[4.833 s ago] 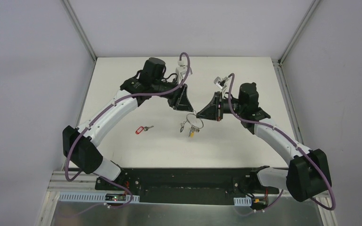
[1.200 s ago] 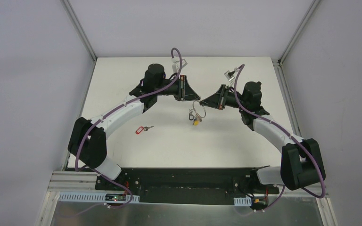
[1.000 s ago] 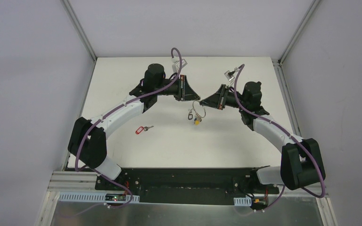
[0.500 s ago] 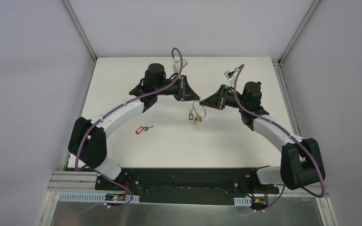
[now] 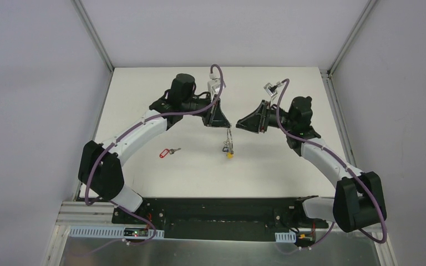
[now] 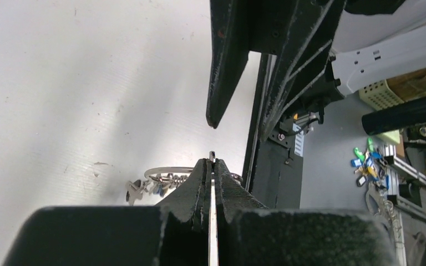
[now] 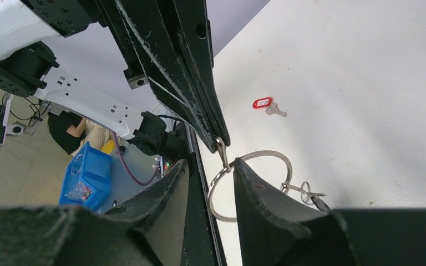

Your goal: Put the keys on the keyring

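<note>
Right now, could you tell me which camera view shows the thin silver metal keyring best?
The right wrist view: the thin silver metal keyring shows as an open loop pinched by the left hand. The top view shows it small and edge-on; the left wrist view only an arc.

We can read no text, label, brand or number in any view. In the right wrist view, the red tag at upper middle shows only a pale window, and the blue crate at lower left is too blurred to read.
</note>
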Robot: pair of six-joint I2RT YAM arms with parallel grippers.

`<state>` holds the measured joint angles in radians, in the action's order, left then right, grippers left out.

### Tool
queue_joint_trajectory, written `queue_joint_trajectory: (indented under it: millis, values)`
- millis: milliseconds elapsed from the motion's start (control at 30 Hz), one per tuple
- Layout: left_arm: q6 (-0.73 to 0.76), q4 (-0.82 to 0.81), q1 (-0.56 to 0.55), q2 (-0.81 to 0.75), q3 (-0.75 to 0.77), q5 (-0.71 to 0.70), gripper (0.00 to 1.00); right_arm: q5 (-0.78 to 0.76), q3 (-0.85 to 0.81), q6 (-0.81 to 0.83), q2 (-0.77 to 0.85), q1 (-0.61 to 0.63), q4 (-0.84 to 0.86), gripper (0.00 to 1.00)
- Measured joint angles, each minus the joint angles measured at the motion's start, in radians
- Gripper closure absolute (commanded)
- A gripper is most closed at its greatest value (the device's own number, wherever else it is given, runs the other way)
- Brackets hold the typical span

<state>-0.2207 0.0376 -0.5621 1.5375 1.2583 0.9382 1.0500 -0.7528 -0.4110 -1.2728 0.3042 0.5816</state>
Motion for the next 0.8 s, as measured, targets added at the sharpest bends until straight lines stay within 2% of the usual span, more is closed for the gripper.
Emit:
queue_joint_trajectory:
  millis: [200,467,633,800]
  values:
    - [0.116,0.081,0.000,-0.036,0.000,0.039,1.00,0.021,0.000,0.064,0.005,0.002,-0.035,0.66]
    - [0.325,0.266,0.001,-0.126,0.000,0.037,1.00,0.003,-0.013,0.184,0.016,0.010,-0.160,0.64]
    - [0.460,0.430,0.020,-0.209,0.014,-0.019,1.00,-0.100,-0.106,0.278,-0.007,0.069,-0.301,0.59]
    - [0.581,0.607,0.061,-0.349,0.015,-0.070,1.00,-0.197,-0.228,0.349,-0.119,0.155,-0.379,0.53]
